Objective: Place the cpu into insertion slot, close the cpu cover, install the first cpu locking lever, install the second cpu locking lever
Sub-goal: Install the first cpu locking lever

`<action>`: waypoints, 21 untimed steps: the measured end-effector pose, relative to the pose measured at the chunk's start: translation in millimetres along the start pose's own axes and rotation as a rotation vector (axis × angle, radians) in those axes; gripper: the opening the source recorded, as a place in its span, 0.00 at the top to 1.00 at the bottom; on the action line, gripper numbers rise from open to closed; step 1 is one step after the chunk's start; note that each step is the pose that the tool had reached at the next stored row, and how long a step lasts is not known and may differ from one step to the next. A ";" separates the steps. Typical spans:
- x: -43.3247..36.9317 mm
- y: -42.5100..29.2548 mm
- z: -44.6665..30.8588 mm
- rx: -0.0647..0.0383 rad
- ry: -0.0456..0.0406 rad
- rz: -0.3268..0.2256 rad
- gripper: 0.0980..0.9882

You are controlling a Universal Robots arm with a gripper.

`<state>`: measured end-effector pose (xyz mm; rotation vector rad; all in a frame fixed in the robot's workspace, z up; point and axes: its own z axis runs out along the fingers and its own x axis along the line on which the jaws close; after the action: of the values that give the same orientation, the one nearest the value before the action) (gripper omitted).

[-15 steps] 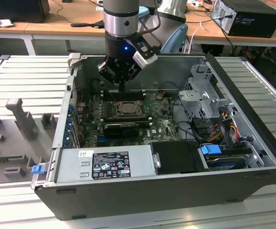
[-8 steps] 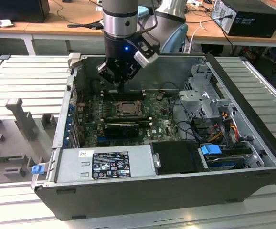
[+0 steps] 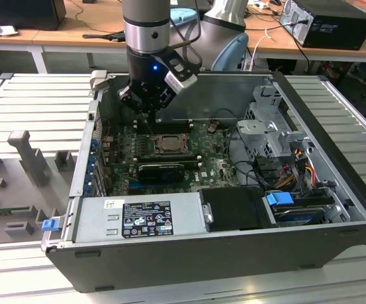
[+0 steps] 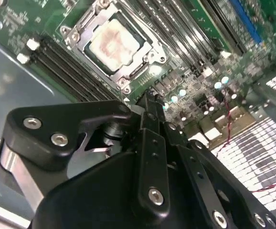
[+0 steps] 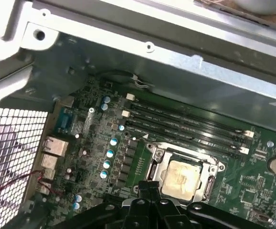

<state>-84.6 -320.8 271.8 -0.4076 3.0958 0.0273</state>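
An open computer case (image 3: pixel 335 158) is shown lying on a ribbed metal table (image 3: pixel 37 101), its green motherboard (image 3: pixel 218 168) exposed and a grey power supply box (image 3: pixel 138 218) set along the near wall. The black gripper (image 3: pixel 146 115) of the robot arm is held low inside the case, above the board. Its tip is placed just beyond the socket, over the long black memory slots (image 3: pixel 170 124) near the far wall. In both wrist views the fingers (image 4: pixel 150 114) are seen drawn together into one narrow point, with nothing held between them.

The chip (image 4: pixel 114 42) is seen lying flat in the socket (image 4: pixel 137 55), its pale metal top facing up. It sits near the middle of the board, a little toward the exterior view's left. The silvery cover frame (image 4: pixel 80 29) is laid down flat around it, so that the chip shows through the square cut-out. The gripper tip (image 5: pixel 149 187) is seen just beside one corner of the frame (image 5: pixel 209 183) and apart from the chip (image 5: pixel 181 179). Whether the locking levers are latched cannot be told.
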 end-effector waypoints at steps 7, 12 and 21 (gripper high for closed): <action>8.6 2.2 4.3 -0.011 -0.0041 0.092 0.99; 24.5 6.5 6.6 -0.028 -0.0080 0.094 0.99; 27.8 22.2 11.4 -0.031 -0.0090 0.098 0.99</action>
<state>-117.0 -306.3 260.2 -0.2551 3.1072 0.0790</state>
